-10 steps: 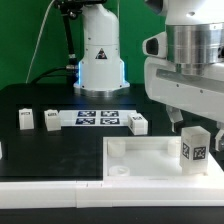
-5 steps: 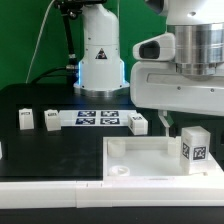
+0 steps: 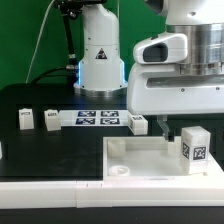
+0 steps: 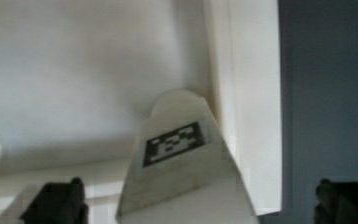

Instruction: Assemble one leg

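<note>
Panel: large white square plastic panel (image 3: 150,158) lies flat at the near edge of the black bench (image 3: 40,100).
Leg: small white blocky plastic leg (image 3: 194,146) with a black-and-white tag stands upright on the panel, toward the exterior view's right (tag also faces the wrist camera (image 4: 176,160)).
Tool: two-finger tool (image 4: 197,200) hangs above the leg, dark fingertips (image 4: 55,200) spread apart either side, not touching it.
Spare pegs: three more white pegs (image 3: 26,119) sit farther back.
Marker board: marker board (image 3: 97,118) lies beyond.
Base: white robot base (image 3: 99,50) stands rearmost.
</note>
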`<state>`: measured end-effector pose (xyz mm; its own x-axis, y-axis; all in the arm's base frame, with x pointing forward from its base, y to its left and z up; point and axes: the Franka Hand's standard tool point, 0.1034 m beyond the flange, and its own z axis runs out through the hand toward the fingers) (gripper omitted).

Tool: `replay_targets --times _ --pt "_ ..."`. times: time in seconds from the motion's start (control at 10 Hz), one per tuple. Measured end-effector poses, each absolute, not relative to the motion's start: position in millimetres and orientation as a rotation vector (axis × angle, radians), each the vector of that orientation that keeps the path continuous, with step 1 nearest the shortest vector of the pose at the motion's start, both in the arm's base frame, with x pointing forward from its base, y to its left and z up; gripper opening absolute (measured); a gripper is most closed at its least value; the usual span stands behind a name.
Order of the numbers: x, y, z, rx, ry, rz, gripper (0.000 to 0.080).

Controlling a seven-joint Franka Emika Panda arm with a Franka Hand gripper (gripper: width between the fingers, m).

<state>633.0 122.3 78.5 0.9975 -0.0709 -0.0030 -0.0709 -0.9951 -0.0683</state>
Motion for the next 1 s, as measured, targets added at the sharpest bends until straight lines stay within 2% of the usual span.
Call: replay_targets --times 0.2,0.4,0.5,0.7,1.0 --pt "633.2 121.3 78.4 -3.077 -0.027 -0.004 0.0649" --pt "633.2 121.2 78.5 -3.077 -0.019 -0.004 0.0384" --pt "633.4 120.7 78.5 -3.076 0.046 -0.002 0.0291" --pt "633.3 120.7 78.5 -3.075 0.070 -0.001 0.0291" --pt "633.5 120.7 78.5 -3.008 0.636 0.017 0.0291"
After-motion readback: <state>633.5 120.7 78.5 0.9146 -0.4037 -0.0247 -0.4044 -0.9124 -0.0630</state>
